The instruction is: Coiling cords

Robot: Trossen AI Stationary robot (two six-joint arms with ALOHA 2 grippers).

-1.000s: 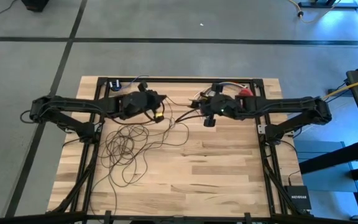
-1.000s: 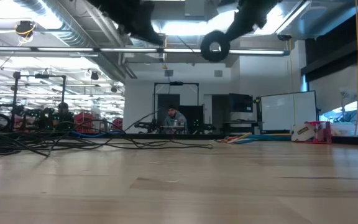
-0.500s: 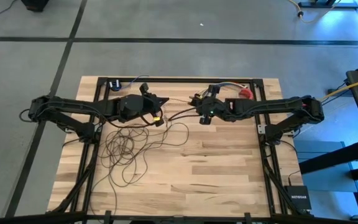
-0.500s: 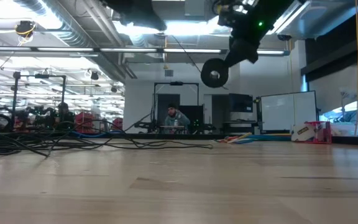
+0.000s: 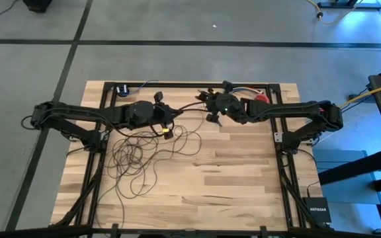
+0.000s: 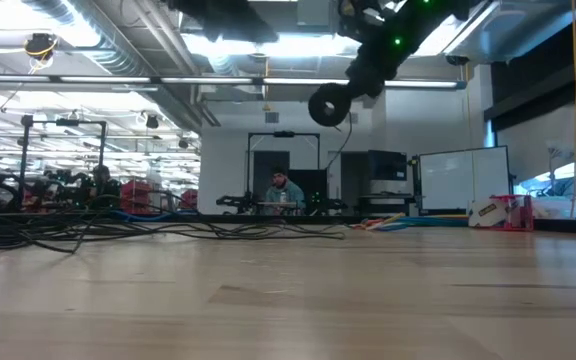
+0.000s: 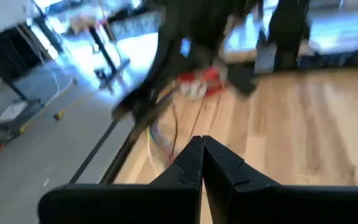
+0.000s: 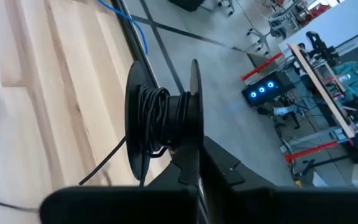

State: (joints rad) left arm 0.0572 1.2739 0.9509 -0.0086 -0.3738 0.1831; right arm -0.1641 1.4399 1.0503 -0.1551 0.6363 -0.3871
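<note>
The cord (image 5: 137,155) is a thin dark wire. Most of it lies in loose loops on the wooden table's left half. One end is wound on a small black spool (image 8: 160,121), which shows in the low view as a round puck (image 6: 328,105) high above the table. My right gripper (image 5: 211,112) is shut on the spool, above the table's far middle. My left gripper (image 5: 170,116) is shut on the cord a short way to the left. A stretch of cord (image 5: 187,107) runs between the two grippers. My left gripper pinches the thin cord (image 7: 174,132) at its fingertips (image 7: 194,155), held well above the table. From there the cord runs on toward the spool, and the rest hangs down to the loops on the table. My right gripper pinches one of the spool's flat discs (image 8: 193,134) at its rim between the two fingers. The spool is lifted clear of the table, its axle lying across the fingers. Cord (image 6: 340,150) trails slack below it.
A bundle of multicoloured wires (image 5: 243,89) and a red object (image 5: 262,99) lie at the far right edge. A blue object (image 5: 122,89) sits at the far left. A small yellow tag (image 5: 167,130) shows below my left gripper. The near right part of the table (image 5: 230,192) is bare wood.
My right gripper has carried the spool toward the table's far edge and left, closer to my left gripper, sinking a little and turning its wrist. The spool has swung round with it. My left gripper has turned slightly, moving a little toward the table's near edge.
</note>
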